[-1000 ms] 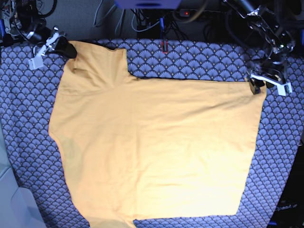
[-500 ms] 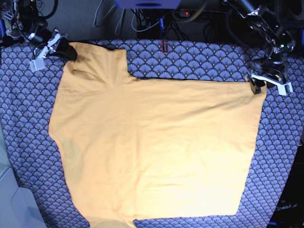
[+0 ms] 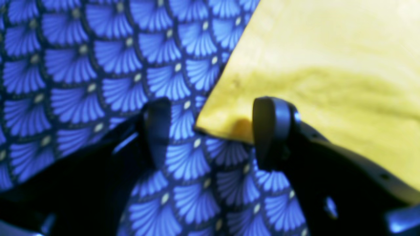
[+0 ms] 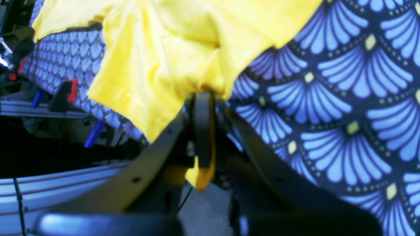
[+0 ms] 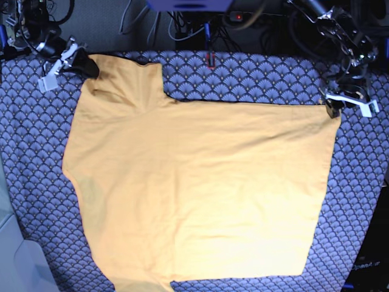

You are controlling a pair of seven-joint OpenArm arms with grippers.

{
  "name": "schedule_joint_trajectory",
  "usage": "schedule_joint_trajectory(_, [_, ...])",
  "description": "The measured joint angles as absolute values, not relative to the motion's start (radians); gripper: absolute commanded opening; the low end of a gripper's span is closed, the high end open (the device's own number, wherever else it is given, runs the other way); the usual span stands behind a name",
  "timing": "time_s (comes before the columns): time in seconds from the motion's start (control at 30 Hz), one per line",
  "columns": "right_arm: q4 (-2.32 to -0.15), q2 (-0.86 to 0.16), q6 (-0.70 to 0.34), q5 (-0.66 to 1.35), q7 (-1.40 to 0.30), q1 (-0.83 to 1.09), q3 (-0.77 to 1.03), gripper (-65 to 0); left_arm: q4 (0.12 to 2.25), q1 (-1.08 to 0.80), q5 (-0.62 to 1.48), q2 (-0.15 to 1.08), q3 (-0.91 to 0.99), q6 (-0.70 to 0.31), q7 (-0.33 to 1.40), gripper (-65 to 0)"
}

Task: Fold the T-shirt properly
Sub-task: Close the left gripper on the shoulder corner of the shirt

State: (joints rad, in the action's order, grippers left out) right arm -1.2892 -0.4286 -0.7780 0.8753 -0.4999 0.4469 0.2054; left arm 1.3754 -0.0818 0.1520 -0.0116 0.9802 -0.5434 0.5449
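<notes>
Your plain yellow-orange cloth T-shirt (image 5: pixel 194 188) lies spread flat over most of the blue-grey scallop-patterned table cover (image 5: pixel 255 79). Your right gripper (image 4: pixel 203 131) is clamped on its sleeve tip near the far corner. Your left gripper (image 3: pixel 210 131) stands apart, fingers straddling the shirt's hem corner, nothing pinched.

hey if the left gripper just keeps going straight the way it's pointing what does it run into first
Most likely the corner of the plain yellow-orange cloth T-shirt, which lies just ahead between the open jaws of the left gripper. The blue scallop-patterned table cover lies under it. Depth is hard to judge here, so the fingers may meet the cover first.
</notes>
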Motion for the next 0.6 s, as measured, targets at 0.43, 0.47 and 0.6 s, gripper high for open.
schedule_joint_trajectory(0.43, [-1.289, -0.426, -0.778, 0.875, -0.496, 0.447, 0.205, -65.0, 1.328, -0.073, 0.17, 0.001, 0.969, -0.545, 0.52, -48.7])
schedule_joint_trajectory(0.47, [-1.289, -0.426, -0.778, 0.875, -0.496, 0.447, 0.205, -65.0, 1.328, -0.078, 0.17, 0.002, 0.953, -0.542, 0.517, -55.6])
schedule_joint_trajectory(0.6, [-1.289, -0.426, -0.777, 0.871, -0.493, 0.446, 0.205, -65.0, 1.324, -0.08, 0.17, 0.002, 0.919, -0.543, 0.524, -65.0])
